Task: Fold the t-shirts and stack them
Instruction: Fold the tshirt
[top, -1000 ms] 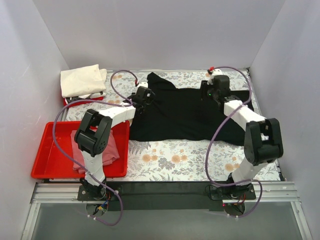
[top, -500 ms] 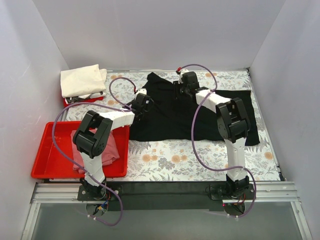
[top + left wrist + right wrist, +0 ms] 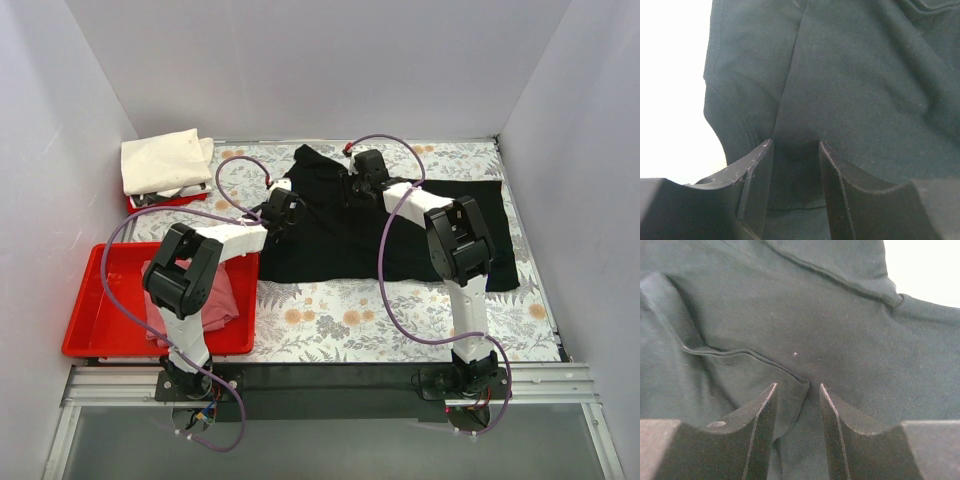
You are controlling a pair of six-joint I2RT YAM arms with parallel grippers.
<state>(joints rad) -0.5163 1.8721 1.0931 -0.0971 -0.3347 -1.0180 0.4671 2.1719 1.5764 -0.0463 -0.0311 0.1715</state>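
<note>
The black t-shirt (image 3: 400, 235) lies spread out on the floral table, a little rumpled at its far left. My left gripper (image 3: 283, 207) is low over its left sleeve area. In the left wrist view the jaws (image 3: 795, 145) stand slightly apart with black cloth (image 3: 865, 75) lying under and between them. My right gripper (image 3: 362, 172) is at the shirt's far edge near the collar. Its jaws (image 3: 797, 386) stand slightly apart over a folded corner of black cloth (image 3: 840, 315). The cream-white t-shirt (image 3: 165, 160) lies folded at the back left. The dusty pink t-shirt (image 3: 215, 300) lies crumpled in a tray.
A red tray (image 3: 90, 300) at the near left holds the pink shirt. Another red tray (image 3: 150, 203) shows under the cream shirt. Grey walls close in the left, back and right. Purple cables loop above both arms. Floral table (image 3: 350, 320) shows in front of the black shirt.
My right gripper has swung left from the shirt's far right side to near its collar. My left gripper has shifted slightly nearer. The black shirt's outline looks unchanged.
</note>
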